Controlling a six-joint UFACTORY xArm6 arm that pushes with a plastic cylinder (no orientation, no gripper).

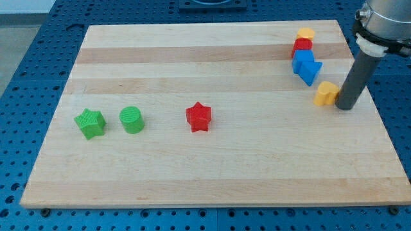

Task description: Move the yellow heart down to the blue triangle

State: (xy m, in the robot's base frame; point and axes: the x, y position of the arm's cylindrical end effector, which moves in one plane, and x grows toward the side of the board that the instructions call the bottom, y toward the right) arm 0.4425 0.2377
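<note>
My tip (345,106) rested on the wooden worktop (212,173) with nothing gripped; being a bare rod, it had nothing to open or close. Just beside it, toward the view's left and apparently touching, sat the yellow heart. Further up and left lay the blue triangle (311,72) against a blue block (302,60), then a red block (302,45) and a yellow block (306,32) at the top, well apart from my tip. The heart looked light, rigid and ready to slide, likely to spin if nudged off-centre. Pushing squarely on its right side seemed best.
</note>
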